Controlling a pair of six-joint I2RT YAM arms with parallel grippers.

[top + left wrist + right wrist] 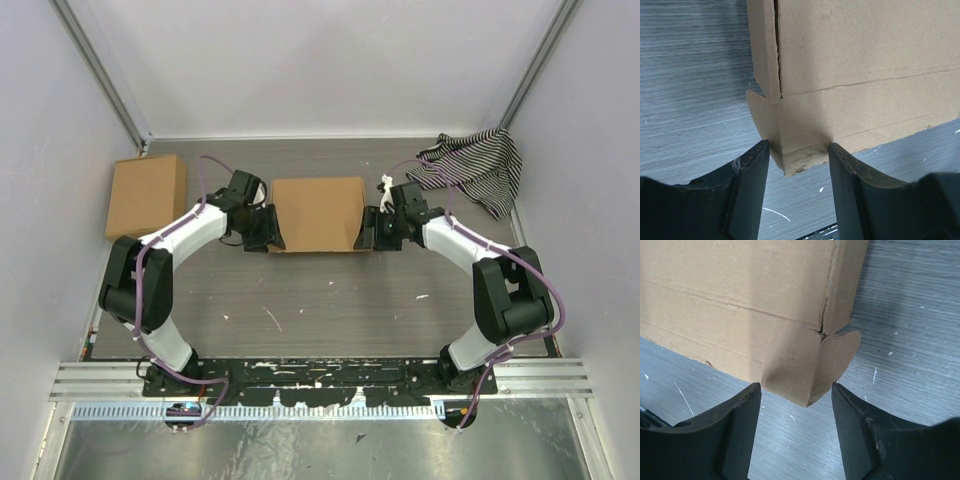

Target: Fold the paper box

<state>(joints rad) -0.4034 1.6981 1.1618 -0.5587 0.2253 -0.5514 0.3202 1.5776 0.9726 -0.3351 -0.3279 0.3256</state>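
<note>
The paper box (318, 213) is a brown cardboard mailer folded into a shallow closed shape, lying mid-table between both arms. My left gripper (268, 232) sits at its near left corner. In the left wrist view the paper box (850, 75) pokes its corner between my left gripper (799, 145), whose fingertips (760, 150) stand open beside a loose rounded flap on one side and the wall on the other. My right gripper (370, 232) stands at the near right corner. There the paper box (740, 300) reaches between the spread tips of my right gripper (796, 386), with a rounded flap sticking out by one tip.
A second, ready-formed brown box (147, 193) rests at the far left by the wall. A black-and-white striped cloth (475, 165) is bunched in the far right corner. White side walls close in the table, and a metal rail (320, 375) runs along the near edge.
</note>
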